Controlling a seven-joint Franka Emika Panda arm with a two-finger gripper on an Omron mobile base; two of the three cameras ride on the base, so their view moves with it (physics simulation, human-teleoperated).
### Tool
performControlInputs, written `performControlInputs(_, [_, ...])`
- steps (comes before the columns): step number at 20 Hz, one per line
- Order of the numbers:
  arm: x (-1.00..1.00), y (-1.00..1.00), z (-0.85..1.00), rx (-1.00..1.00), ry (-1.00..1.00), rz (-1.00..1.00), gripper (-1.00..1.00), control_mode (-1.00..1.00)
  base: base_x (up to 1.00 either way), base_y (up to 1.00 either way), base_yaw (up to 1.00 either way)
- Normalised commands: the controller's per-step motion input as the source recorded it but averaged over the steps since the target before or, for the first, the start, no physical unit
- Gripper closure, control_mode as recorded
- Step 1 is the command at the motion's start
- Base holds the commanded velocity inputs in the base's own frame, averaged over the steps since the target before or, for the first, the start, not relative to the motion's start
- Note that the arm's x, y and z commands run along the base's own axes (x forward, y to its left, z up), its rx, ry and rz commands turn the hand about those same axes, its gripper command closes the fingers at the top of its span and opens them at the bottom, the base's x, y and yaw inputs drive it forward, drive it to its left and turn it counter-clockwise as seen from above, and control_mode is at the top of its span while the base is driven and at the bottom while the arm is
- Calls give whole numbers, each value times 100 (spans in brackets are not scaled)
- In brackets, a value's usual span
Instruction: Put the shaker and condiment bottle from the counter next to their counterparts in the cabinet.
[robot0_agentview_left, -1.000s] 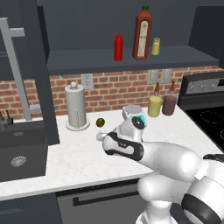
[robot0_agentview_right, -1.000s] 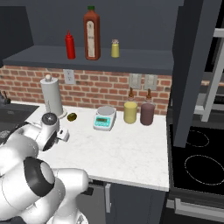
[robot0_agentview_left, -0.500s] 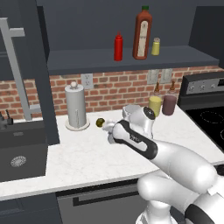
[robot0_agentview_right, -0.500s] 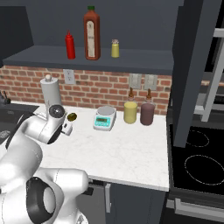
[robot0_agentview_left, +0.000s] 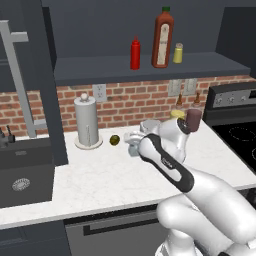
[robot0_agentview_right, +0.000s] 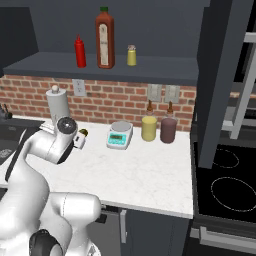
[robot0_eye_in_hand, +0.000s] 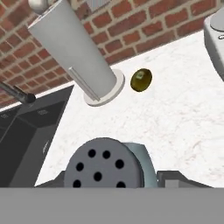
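— Where the pincer (robot0_eye_in_hand: 109, 186) is looked along in the hand view, what is seen between its tips?

— The shaker (robot0_eye_in_hand: 107, 165) is seen there, its dark perforated cap turned toward the lens; seven holes can be counted. The pincer appears closed on it, with a dark fingertip (robot0_eye_in_hand: 173, 178) pressed at the side, though most of both tips is cut off by the lower edge. In the left base view the shaker (robot0_agentview_left: 134, 141) is largely hidden by the white wrist, held above the counter (robot0_agentview_left: 100, 177).

— What is found just beyond it?

— One paper towel roll (robot0_eye_in_hand: 78, 61) on its round stand and one small olive-brown object (robot0_eye_in_hand: 141, 79) beside it are seen on the marble; what the object is cannot be made out. A corner of a pale scale (robot0_agentview_right: 119, 135) is cut off at the right of the hand view, and digits on its display cannot be read.

— And the other task things?

— The condiment bottle (robot0_agentview_left: 135, 53) is stood on the shelf of the cabinet (robot0_agentview_left: 150, 70), near the counterparts: one tall brown-red sauce bottle (robot0_agentview_left: 163, 37) and one small yellow shaker (robot0_agentview_left: 178, 52). A pale label is borne by the sauce bottle, but its writing is too small to be read.

— Anything else counted?

— Two jars, one yellow (robot0_agentview_right: 148, 128) and one dark purple (robot0_agentview_right: 168, 130), are stood against the brick, with two small brown tops rising above them.
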Motion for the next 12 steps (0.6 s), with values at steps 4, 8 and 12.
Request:
performControlInputs(4, [-28,-47,100,0,-17,8,100,-100,0,0,0])
performControlInputs(8, [-14,-36,90,0,-8,4,100,-100,0,0,0])
performControlInputs(12, [-2,-2,14,0,-7,2,100,-100,0,0,0])
